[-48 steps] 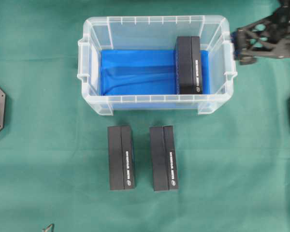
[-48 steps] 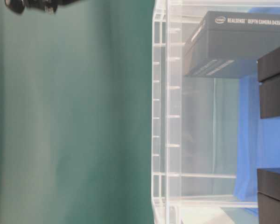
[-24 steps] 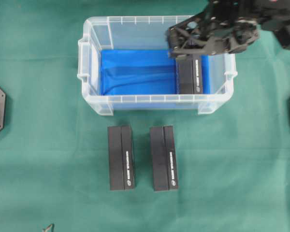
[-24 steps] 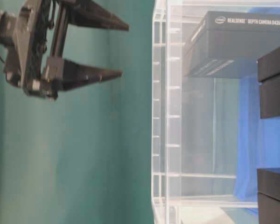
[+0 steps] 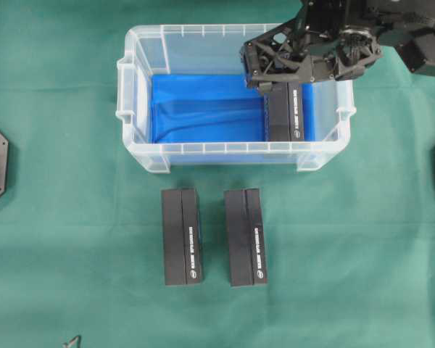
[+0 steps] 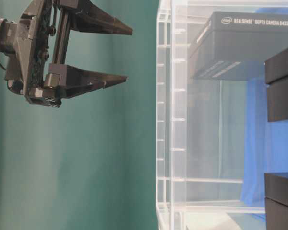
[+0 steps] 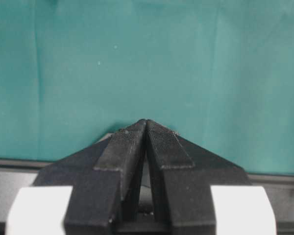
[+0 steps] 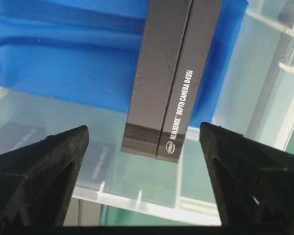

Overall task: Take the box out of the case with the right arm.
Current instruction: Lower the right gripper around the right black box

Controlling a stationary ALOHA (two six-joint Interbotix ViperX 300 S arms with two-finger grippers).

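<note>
Green cloth [image 5: 362,254] covered the table; on it I saw the case [image 5: 134,87], a clear plastic bin with a blue lining, sitting toward the far side in the overhead view. One black box [image 5: 285,112] lay flat inside it, near the right end of the blue floor, long axis running front to back. White lettering on it read as a RealSense depth camera D435i in the right wrist view [image 8: 169,83].

Right gripper [image 5: 255,71] hung over the far right part of the case, above the far end of that box, jaws spread wide and nothing between them. From table level [image 6: 127,52] I saw the two pointed fingers apart and clear of the case rim, tips aimed toward it, not touching. In the right wrist view [image 8: 142,142] the box sat between the two finger tips [image 8: 63,147], well below them, untouched.

Two more black boxes of the same kind lay on the cloth in front of the case, side by side and parallel with a gap between: left one [image 5: 182,237], right one [image 5: 246,238].

Left gripper [image 7: 146,125] showed only in its own wrist view, jaws pressed together, holding nothing, over bare green cloth.
</note>
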